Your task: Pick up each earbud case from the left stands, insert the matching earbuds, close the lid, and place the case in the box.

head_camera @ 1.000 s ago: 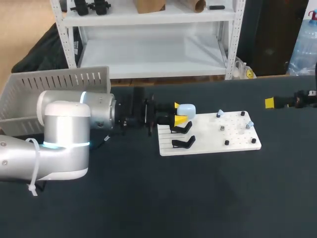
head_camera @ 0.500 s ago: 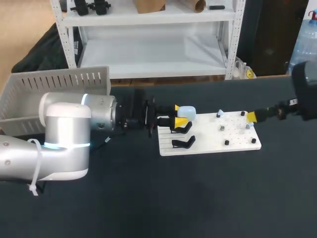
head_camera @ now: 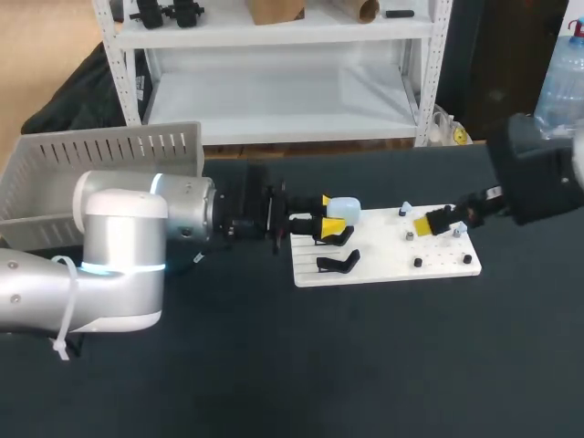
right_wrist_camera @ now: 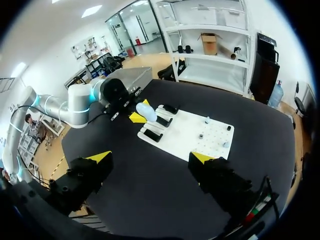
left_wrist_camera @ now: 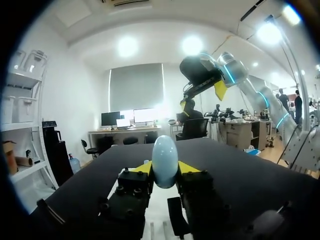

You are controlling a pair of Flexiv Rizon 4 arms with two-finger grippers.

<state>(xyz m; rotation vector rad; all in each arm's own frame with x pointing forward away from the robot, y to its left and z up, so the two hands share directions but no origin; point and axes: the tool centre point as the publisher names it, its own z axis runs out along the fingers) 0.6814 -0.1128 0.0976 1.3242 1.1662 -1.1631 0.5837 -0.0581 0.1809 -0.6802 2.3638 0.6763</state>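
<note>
My left gripper is shut on a pale blue earbud case, held just above the back black stand at the left end of the white board. In the left wrist view the case sits upright between the yellow tips of the gripper. Two small pale earbuds rest on pegs at the board's right end. My right gripper hangs open over that right end, high above the table. In the right wrist view its own wide-open fingers frame the board and the held case far below.
A second black stand sits empty at the board's front left. Small black pegs dot the right half. A grey slatted box stands at the table's back left, behind my left arm.
My right arm has swung in from the right edge to above the board's right end. The left gripper keeps its hold on the case, almost still.
</note>
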